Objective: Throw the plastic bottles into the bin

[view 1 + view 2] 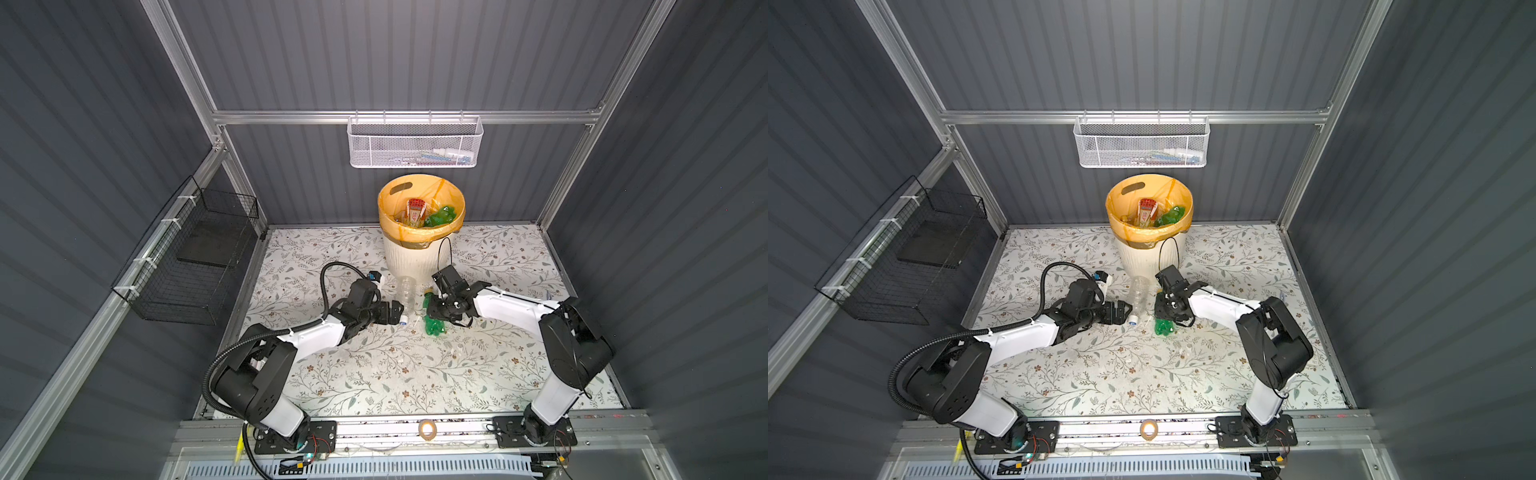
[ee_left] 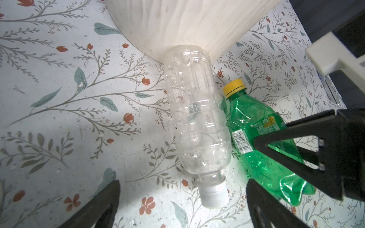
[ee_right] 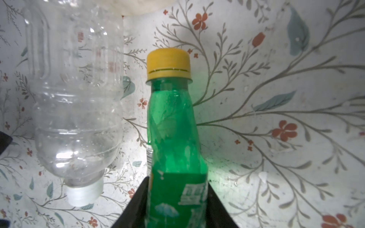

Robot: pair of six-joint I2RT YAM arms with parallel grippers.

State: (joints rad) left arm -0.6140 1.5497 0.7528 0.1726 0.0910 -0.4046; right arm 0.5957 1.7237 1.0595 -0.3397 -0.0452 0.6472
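Observation:
A clear plastic bottle (image 1: 405,293) (image 1: 1139,293) with a white cap lies on the floral table, its base against the bin (image 1: 409,253) (image 1: 1138,253). Beside it lies a crushed green bottle (image 1: 434,326) (image 3: 171,128) with a yellow cap. My right gripper (image 3: 177,197) (image 1: 434,309) is shut on the green bottle's labelled body. My left gripper (image 2: 183,185) (image 1: 397,311) stands wide open just short of the clear bottle's (image 2: 197,118) cap, holding nothing. Inside the orange-lined bin lie a red-labelled bottle (image 1: 415,210) and a green one (image 1: 444,216).
A white mesh basket (image 1: 415,143) hangs on the back wall above the bin. A black wire basket (image 1: 191,257) hangs on the left wall. A roll of tape (image 1: 427,429) sits on the front rail. Dark walls close in the table on three sides.

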